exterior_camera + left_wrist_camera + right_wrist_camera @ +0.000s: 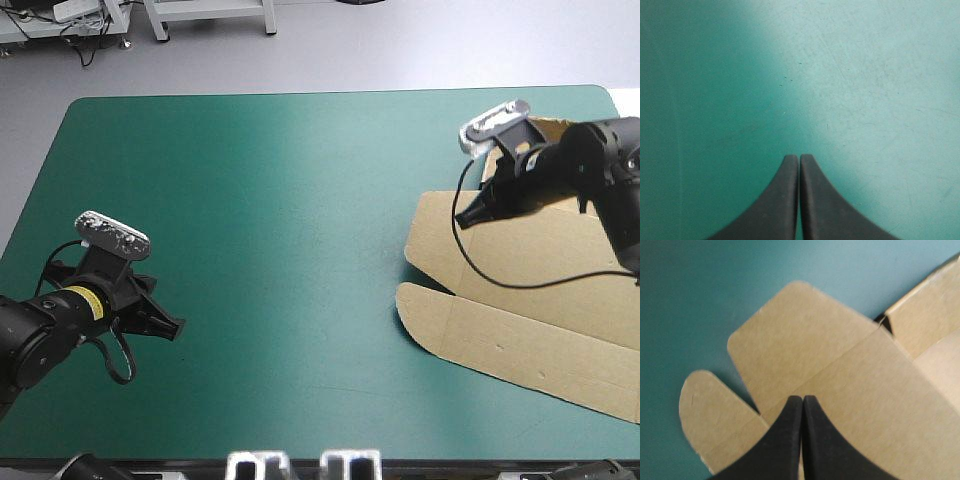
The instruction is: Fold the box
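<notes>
High view is showing the box lying at the table's right side, mostly a flat brown sheet, with several walls standing around an open box at its far end. The right gripper is hovering over the far part of the board. In the right wrist view its black fingers are meeting in one pointed arch above a panel, closed and, as far as I can judge, gripping nothing. A rounded flap is lying flat beside them.

The left gripper is waiting well apart at the near-left, closed too, with only the teal-green cover ahead of it.

I'd say the box's walls are already standing and its lid is lying open. Next, the right gripper will probably draw back to the near right, leaving the box as it is. I'm seeing nothing else on the cover blocking the way. Later, the box may be sliding rather than its lid bending unless the left arm comes across to pin it.
</notes>
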